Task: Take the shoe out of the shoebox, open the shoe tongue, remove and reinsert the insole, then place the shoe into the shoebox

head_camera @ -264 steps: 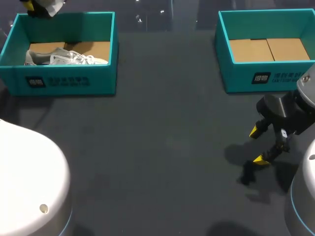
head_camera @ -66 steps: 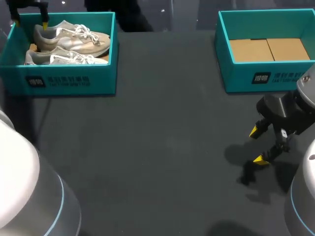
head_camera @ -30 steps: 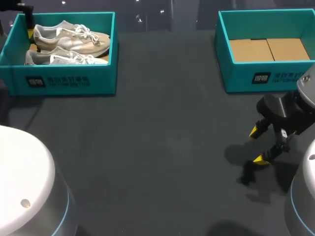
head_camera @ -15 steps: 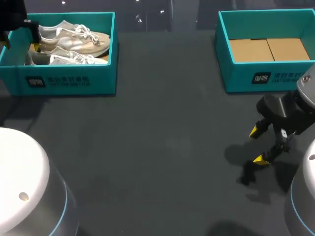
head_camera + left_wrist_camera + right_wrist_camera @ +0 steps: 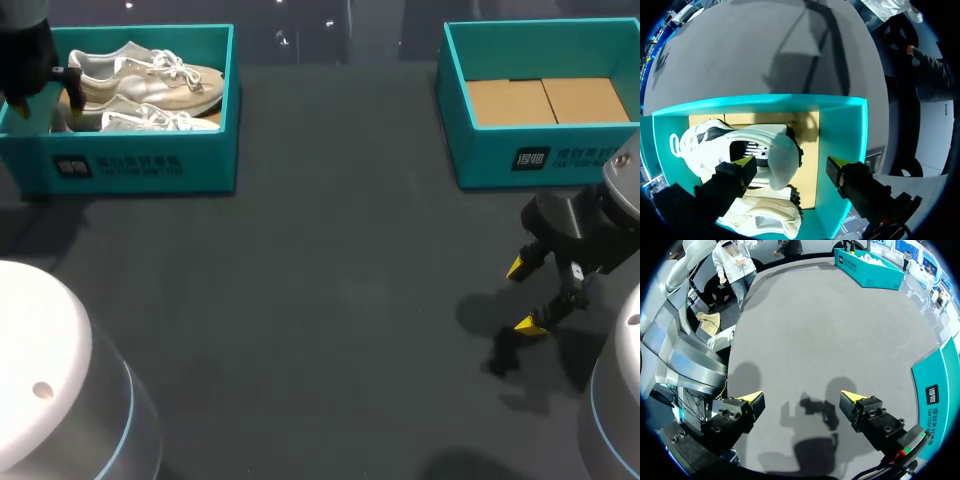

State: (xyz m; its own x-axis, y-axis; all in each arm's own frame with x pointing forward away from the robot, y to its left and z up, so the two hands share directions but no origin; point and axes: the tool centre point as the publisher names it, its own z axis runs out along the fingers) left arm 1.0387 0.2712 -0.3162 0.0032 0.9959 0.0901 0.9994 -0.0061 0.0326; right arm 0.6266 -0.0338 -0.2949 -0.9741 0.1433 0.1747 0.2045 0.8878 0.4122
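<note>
Most of what shows is a dark grey tabletop point(image 5: 340, 300), matt and bare across its near and middle stretch.

At the near right, the right gripper point(image 5: 522, 296) hangs low over that bare surface. Its fingers are spread wide with nothing between them, and its own shadow point(image 5: 815, 412) lies on the tabletop ahead of them in the right wrist view point(image 5: 801, 397). The right arm's body is cut off by the near right edge. The left arm's white housing point(image 5: 50, 380) fills the near left corner.

At the far right stands the right shoebox point(image 5: 530, 155), teal, with its brown cardboard floor point(image 5: 545, 100) uncovered.

At the far left stands the left shoebox point(image 5: 140, 165), also teal, holding two pale shoes with their toes to the right. The lower shoe point(image 5: 150, 120) lies by the near wall, which partly hides it. The upper shoe point(image 5: 150, 72) lies toward the far wall.

In the head view the left gripper is a dark shape at the box's left end, partly cut off. The left wrist view is clearer. There the left gripper point(image 5: 790, 162) has its fingers spread, with the heel of the upper shoe point(image 5: 740, 145) lying between them. One tip is over the shoe's collar and the other over the box's end wall point(image 5: 842, 135). Whether either tip touches the shoe cannot be made out. The lower shoe point(image 5: 765, 220) lies partly under the fingers.
</note>
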